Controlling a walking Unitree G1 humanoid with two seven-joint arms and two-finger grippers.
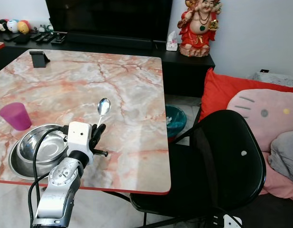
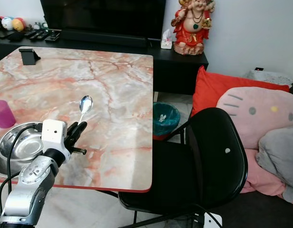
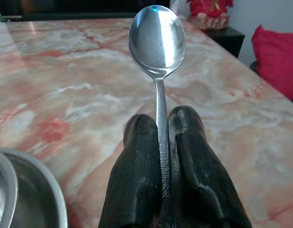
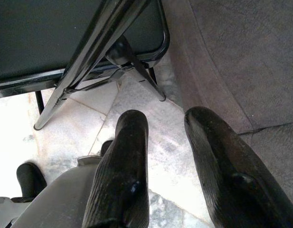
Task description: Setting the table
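Note:
My left gripper (image 1: 98,130) is shut on the handle of a steel spoon (image 1: 103,106), holding it over the marble table (image 1: 127,85) with the bowl pointing away from me. In the left wrist view the spoon (image 3: 157,40) stands out between the two black fingers (image 3: 137,175). Nested steel bowls (image 1: 37,147) sit at the table's near left edge, just left of the gripper. A purple cup (image 1: 15,116) stands beside them. My right gripper (image 4: 165,137) hangs open by the floor near the chair legs.
A black folding chair (image 1: 217,161) stands at the table's right side. A black phone stand (image 1: 39,58) sits at the far left of the table. Beyond are a TV cabinet with a red statue (image 1: 199,26), a teal bin (image 1: 175,119) and a cushioned sofa (image 1: 260,109).

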